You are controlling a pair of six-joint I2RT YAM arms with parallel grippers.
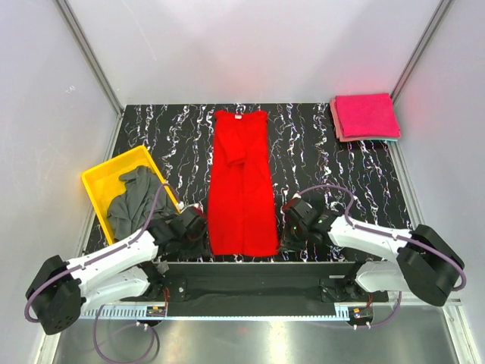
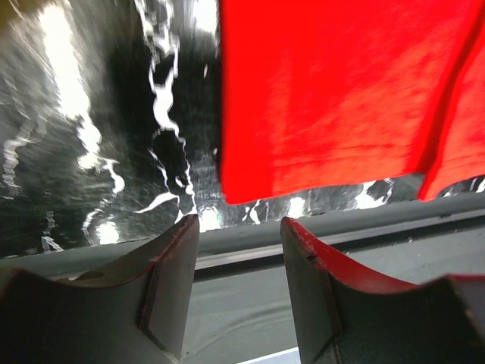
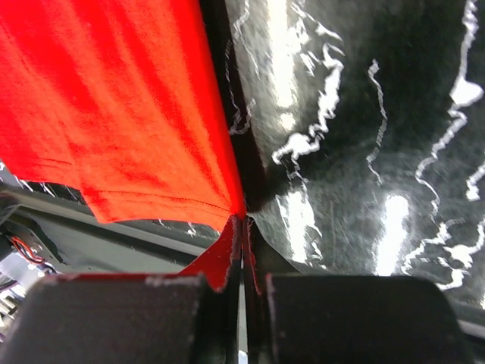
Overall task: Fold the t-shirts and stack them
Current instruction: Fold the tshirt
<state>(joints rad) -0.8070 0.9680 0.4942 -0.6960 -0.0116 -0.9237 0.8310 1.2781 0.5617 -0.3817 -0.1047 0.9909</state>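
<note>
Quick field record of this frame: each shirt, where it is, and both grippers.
red t-shirt: laid flat at centre, folded into a long strip, collar at far end
pink t-shirts: folded stack, far right corner
grey t-shirt: crumpled in yellow tray, left side
left gripper: open, at the red hem's near left corner, nothing held
right gripper: shut on the red hem's near right corner

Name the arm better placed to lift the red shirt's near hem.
Right. The right gripper is shut on a near corner of the red shirt; the left gripper is open, just short of its corner.
</note>
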